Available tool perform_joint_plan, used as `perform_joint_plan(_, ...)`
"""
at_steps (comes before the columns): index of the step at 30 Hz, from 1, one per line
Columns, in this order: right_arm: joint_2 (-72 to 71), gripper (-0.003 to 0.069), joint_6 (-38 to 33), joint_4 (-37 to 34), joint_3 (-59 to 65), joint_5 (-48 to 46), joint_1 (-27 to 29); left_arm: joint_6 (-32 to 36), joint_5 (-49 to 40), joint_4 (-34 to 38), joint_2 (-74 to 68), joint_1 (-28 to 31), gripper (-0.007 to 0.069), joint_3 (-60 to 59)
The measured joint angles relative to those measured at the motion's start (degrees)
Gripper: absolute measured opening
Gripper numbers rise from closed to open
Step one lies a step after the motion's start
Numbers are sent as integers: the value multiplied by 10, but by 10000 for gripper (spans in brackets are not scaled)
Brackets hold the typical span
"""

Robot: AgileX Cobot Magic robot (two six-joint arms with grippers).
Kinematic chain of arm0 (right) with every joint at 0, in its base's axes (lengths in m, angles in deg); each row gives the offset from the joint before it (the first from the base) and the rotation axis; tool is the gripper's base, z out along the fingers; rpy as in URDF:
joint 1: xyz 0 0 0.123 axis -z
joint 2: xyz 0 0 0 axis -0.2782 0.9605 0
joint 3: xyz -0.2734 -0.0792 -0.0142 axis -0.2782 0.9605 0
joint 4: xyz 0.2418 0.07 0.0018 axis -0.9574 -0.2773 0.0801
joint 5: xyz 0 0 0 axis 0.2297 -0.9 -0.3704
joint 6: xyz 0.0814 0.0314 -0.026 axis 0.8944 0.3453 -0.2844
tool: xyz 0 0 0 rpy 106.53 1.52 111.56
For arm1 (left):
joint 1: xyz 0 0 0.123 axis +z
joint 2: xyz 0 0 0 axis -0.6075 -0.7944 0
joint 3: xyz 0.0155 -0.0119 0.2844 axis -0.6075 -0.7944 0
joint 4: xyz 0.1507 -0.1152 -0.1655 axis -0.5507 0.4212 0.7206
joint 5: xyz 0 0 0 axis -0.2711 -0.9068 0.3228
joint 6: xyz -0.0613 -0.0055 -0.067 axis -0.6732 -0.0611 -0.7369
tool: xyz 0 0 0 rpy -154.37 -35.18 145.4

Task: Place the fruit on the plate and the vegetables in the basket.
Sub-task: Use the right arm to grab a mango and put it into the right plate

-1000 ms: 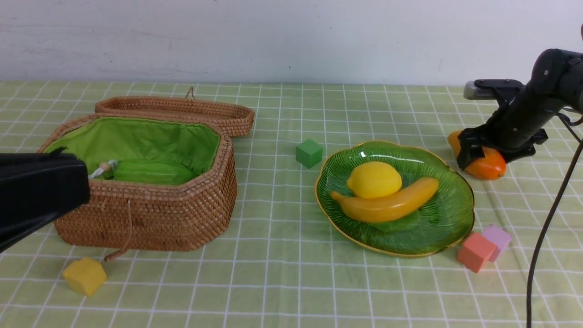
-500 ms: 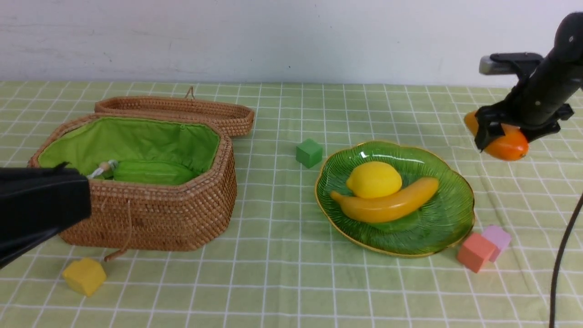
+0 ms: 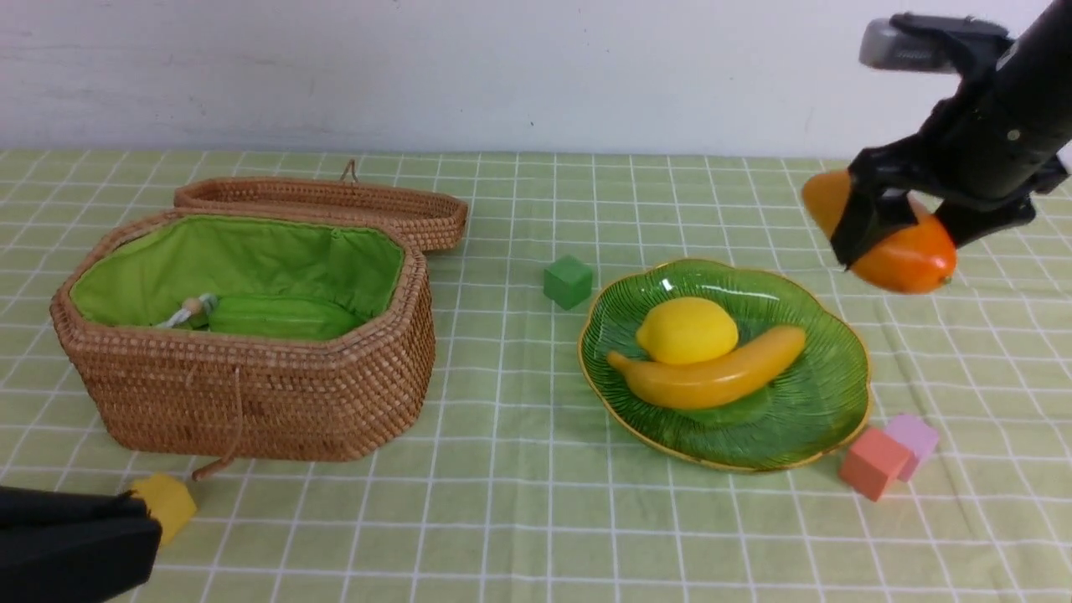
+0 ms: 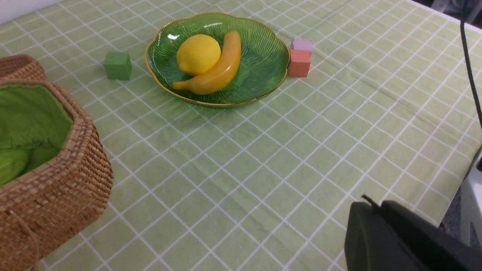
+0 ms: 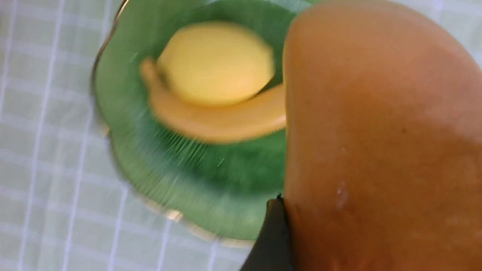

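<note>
Nearly done: lemon (image 3: 687, 330) and banana (image 3: 712, 377) on plate (image 3: 829, 394), gourd (image 3: 280, 316) in basket (image 3: 251, 402); right end effector (image 3: 909, 222) grasping mango (image 3: 909, 251) in the air beside the plate; left end effector (image 3: 75, 544) clenched, empty. Carrot, eggplant not visible.

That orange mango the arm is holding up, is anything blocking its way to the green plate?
Nothing visible blocks it. The mango hangs in the right gripper beyond the plate's far right edge; the lemon and banana leave bare dish.
</note>
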Motion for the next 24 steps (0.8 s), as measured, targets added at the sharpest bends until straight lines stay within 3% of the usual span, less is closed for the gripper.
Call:
perform_joint_plan(8, 16, 611, 71, 51, 123, 66, -79, 5, -7, 0, 0, 0, 26, 0)
perform_joint_plan(15, 28, 611, 176, 86, 132, 109, -83, 17, -12, -1, 0, 0, 26, 0)
perform_joint_plan(20, 29, 678, 189, 86, 132, 120, -83, 17, -18, -1, 0, 0, 26, 0)
perform_joint_plan(24, 21, 676, 191, 86, 131, 124, -83, 17, -19, -1, 0, 0, 26, 0)
